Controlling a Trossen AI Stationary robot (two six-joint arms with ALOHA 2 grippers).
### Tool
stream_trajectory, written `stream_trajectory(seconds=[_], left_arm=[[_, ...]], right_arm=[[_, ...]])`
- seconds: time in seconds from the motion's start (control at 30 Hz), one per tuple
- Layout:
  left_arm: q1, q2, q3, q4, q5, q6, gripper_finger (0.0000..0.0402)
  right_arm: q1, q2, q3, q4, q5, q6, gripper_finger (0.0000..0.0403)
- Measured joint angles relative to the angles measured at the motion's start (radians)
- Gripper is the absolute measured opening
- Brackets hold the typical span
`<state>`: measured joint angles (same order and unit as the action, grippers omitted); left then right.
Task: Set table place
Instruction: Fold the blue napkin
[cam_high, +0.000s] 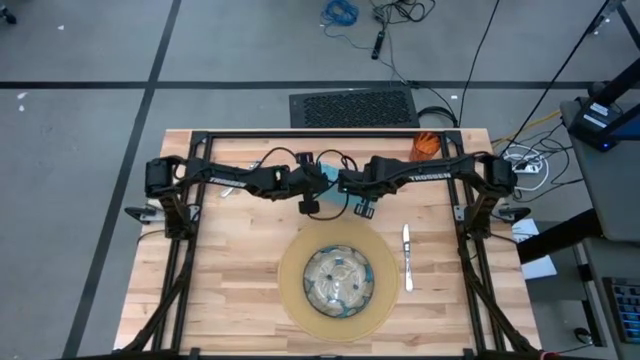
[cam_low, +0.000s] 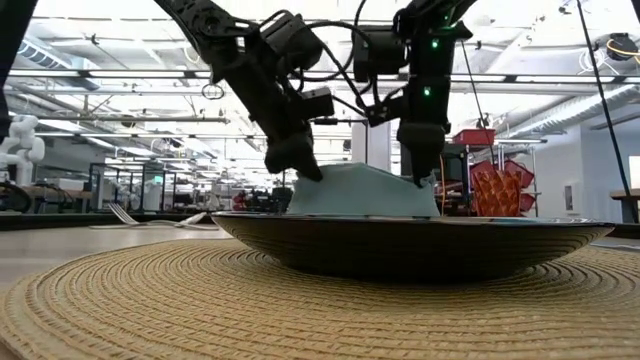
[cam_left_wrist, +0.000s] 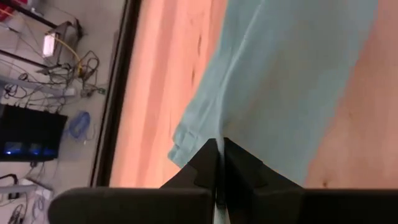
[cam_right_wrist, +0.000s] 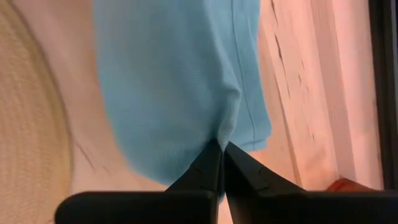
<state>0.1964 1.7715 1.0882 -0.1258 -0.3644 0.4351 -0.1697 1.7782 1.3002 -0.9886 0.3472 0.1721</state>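
Napkin, teal cloth, is held between both grippers above the table, at the far-centre area beyond the round tan mat. The left gripper has its fingers pressed together on one edge of the cloth, near a hemmed corner. The right gripper likewise pinches the opposite edge with its fingers closed tight. In the low view the cloth spans between the two grippers as a sagging sheet, with each pinched point raised; its lower part is hidden behind the bowl, so whether it touches the tabletop cannot be told.

The patterned glass bowl sits in the middle of the mat. A silver utensil, probably a knife, lies on the wood just beside the mat on the right-arm side, lengthwise toward the near edge. An orange cup lies at the far right corner region of the table, well apart from the mat.
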Motion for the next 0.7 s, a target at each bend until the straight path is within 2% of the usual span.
stream_trajectory(seconds=[0.37, 0.7], left_arm=[[0.046, 0.096, 0.030, 0.068, 0.042, 0.018, 0.0000], [0.062, 0.199, 0.101, 0.073, 0.038, 0.018, 0.0000]], right_arm=[[-0.082, 0.001, -0.124, 0.107, -0.014, -0.016, 0.0000], [-0.134, 0.000, -0.165, 0.193, -0.040, -0.032, 0.0013]])
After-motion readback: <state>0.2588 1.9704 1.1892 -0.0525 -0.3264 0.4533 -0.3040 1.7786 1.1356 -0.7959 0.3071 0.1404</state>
